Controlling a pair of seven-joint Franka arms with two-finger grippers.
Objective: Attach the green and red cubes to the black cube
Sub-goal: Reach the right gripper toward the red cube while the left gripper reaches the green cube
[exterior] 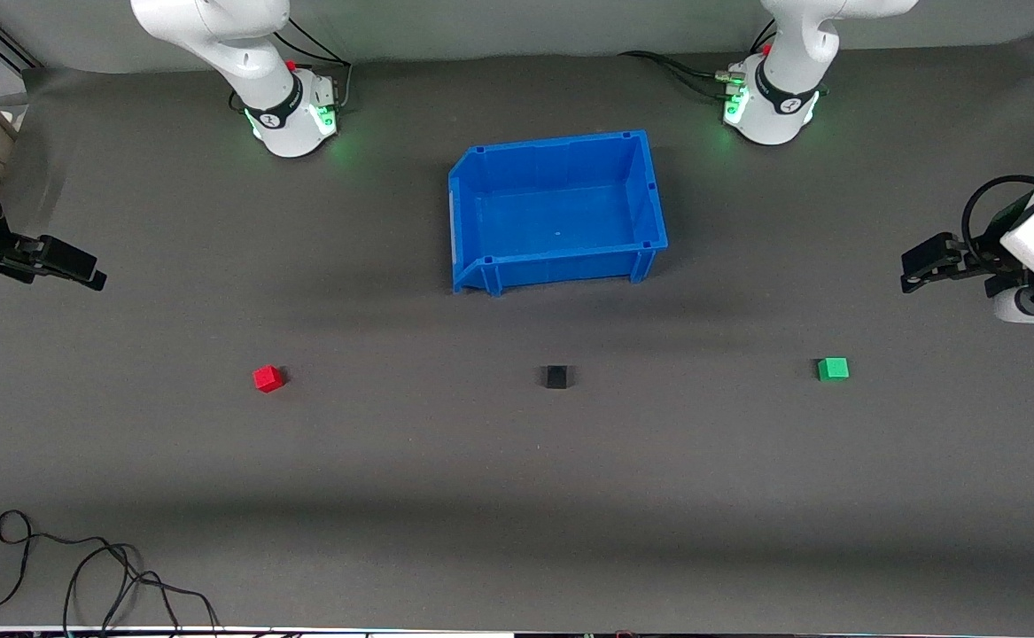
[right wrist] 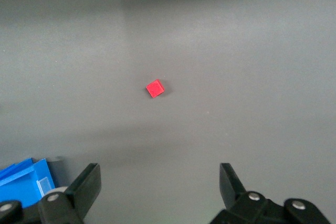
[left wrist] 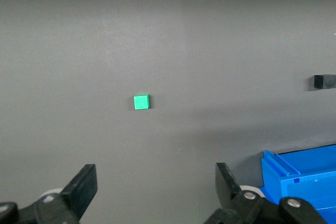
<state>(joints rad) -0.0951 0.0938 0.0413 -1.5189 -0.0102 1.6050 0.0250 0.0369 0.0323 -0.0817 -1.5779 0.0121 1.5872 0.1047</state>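
The black cube [exterior: 555, 377] sits on the dark table nearer the front camera than the blue bin. The red cube [exterior: 268, 378] lies toward the right arm's end, the green cube [exterior: 833, 369] toward the left arm's end, all three in a row and apart. My left gripper [exterior: 917, 268] is open and empty, up at its end of the table; its wrist view shows the green cube [left wrist: 141, 102] and the black cube [left wrist: 324, 81]. My right gripper [exterior: 82, 268] is open and empty at the other end; its wrist view shows the red cube [right wrist: 155, 88].
An empty blue bin [exterior: 556, 213] stands mid-table between the arm bases and the cubes; its corner shows in the left wrist view [left wrist: 299, 182] and the right wrist view [right wrist: 23, 182]. Loose black cables [exterior: 82, 576] lie at the table's near edge toward the right arm's end.
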